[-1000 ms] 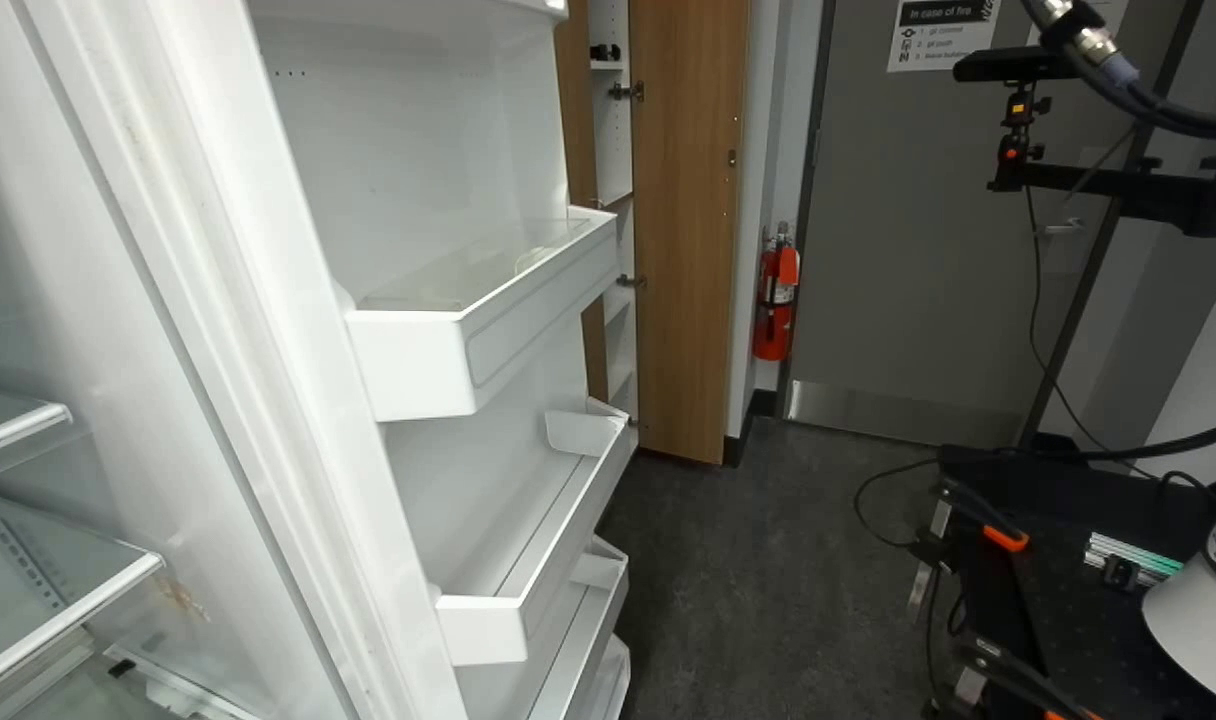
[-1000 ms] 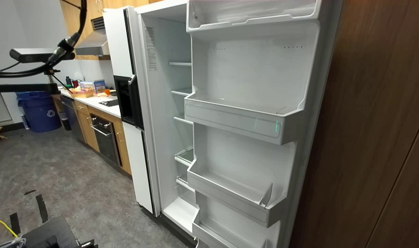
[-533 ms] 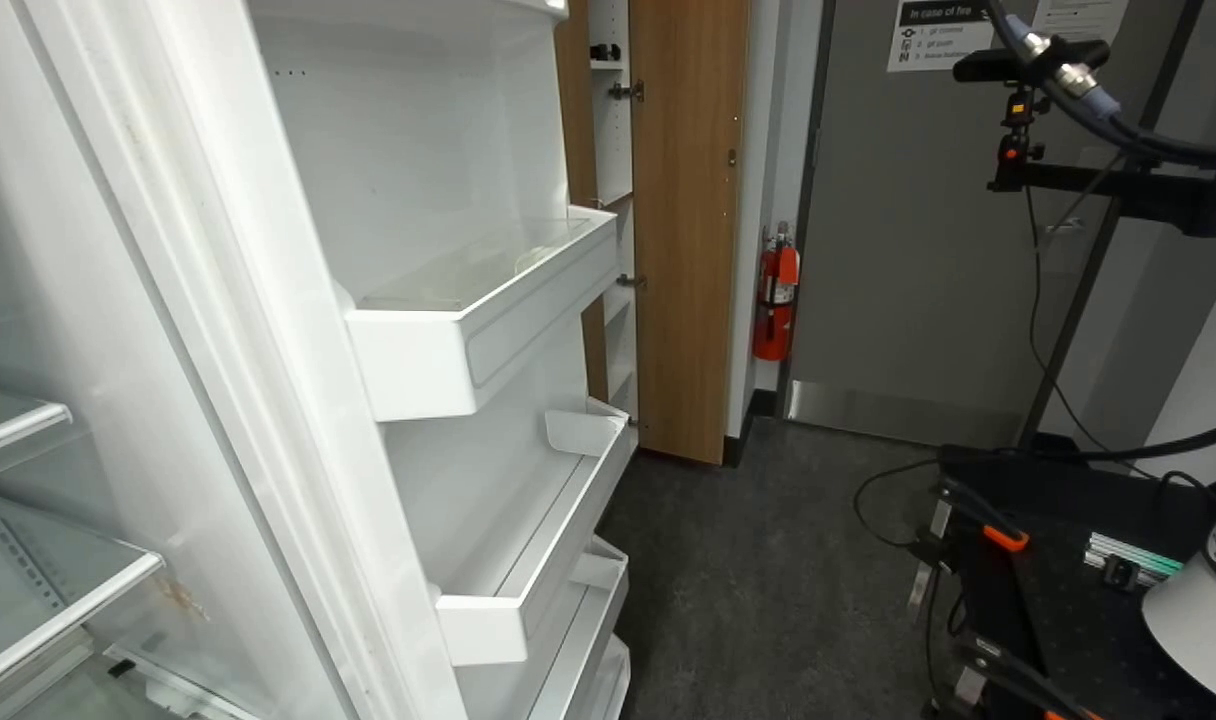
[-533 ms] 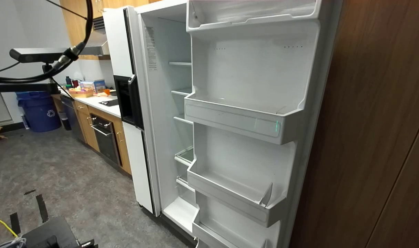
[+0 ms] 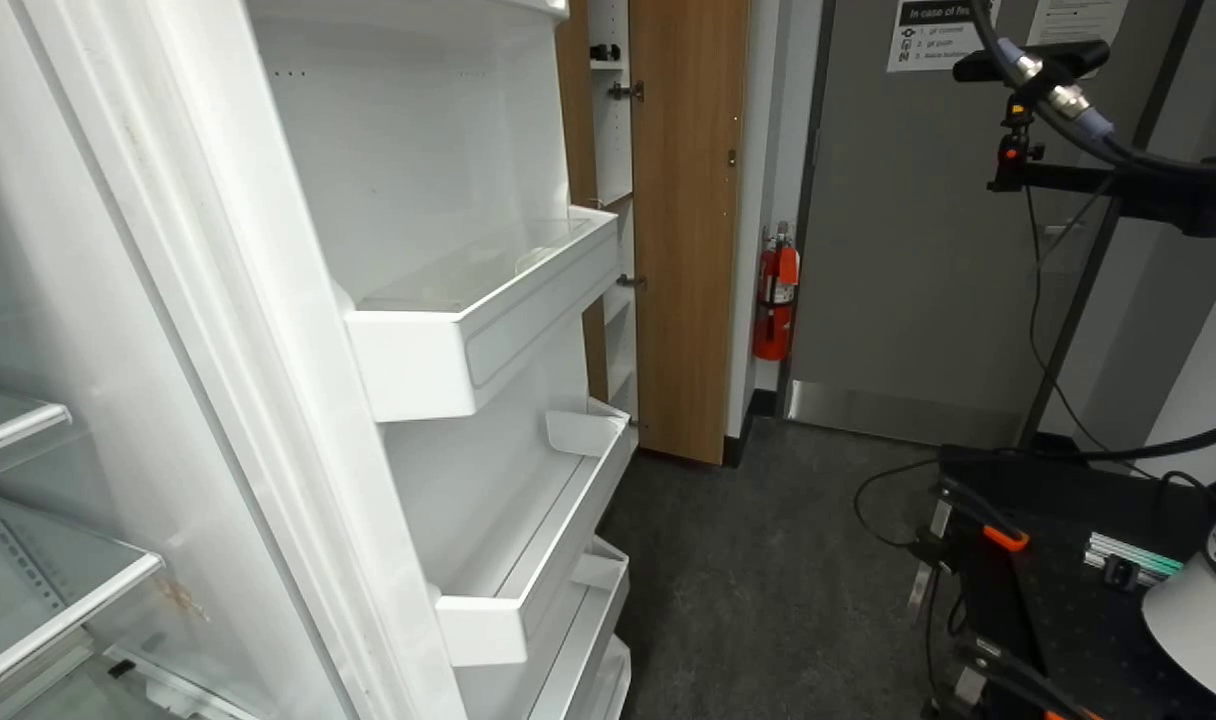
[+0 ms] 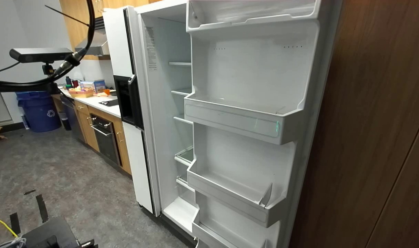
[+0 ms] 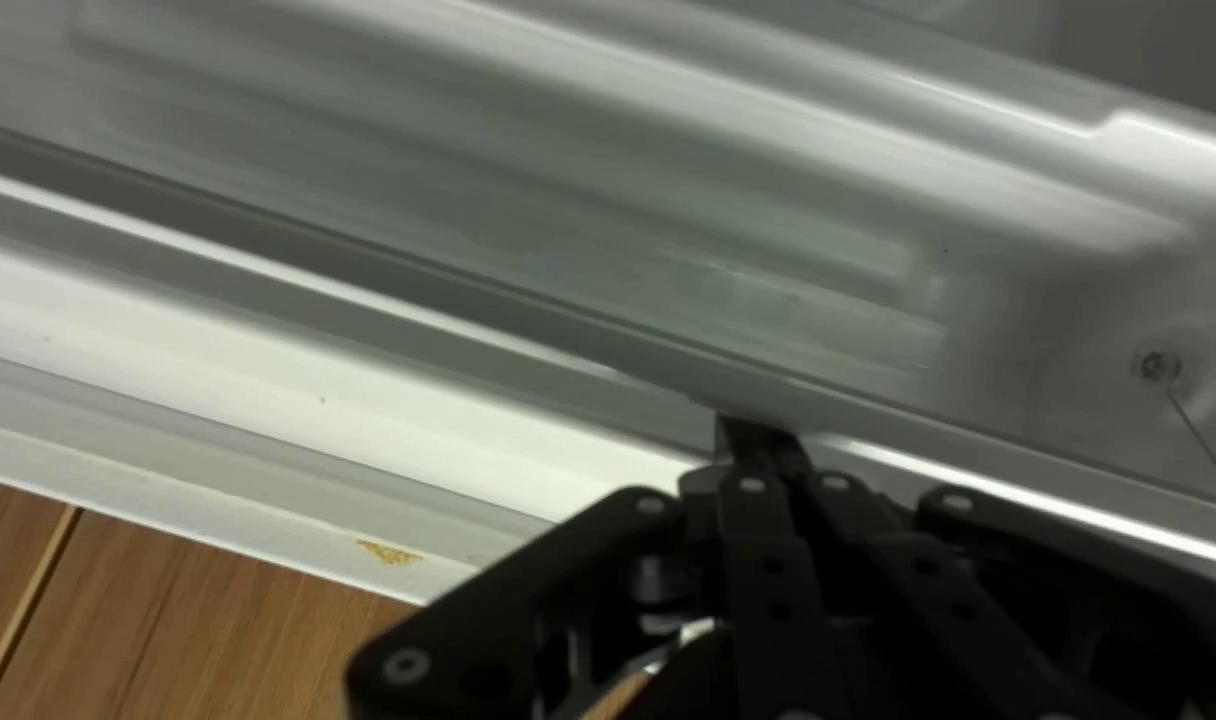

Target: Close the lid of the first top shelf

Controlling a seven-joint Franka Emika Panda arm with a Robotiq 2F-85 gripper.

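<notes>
The top shelf (image 6: 254,22) of the white fridge door shows at the upper edge of an exterior view, cut off by the frame. Only its underside lip (image 5: 528,5) shows in an exterior view. In the wrist view a long grey edge (image 7: 928,425), seemingly of the lid, runs diagonally in front of the shelf's inside. My black gripper (image 7: 763,440) is shut, its fingers together. Its fingertips meet this grey edge and their very ends are hidden behind it. I cannot tell whether anything thin is between them. The gripper is out of both exterior views.
Lower door bins (image 6: 233,120) jut from the fridge door. The open fridge interior (image 6: 168,113) is beside it. A brown wood panel (image 6: 375,120) stands close to the door. Robot cables (image 5: 1058,90) hang near a camera mount (image 5: 1118,190). A black table (image 5: 1068,600) holds the robot base.
The arm's cable and connector have moved left and down in an exterior view, and right and slightly down in an exterior view. The fridge door and its shelves look unchanged.
</notes>
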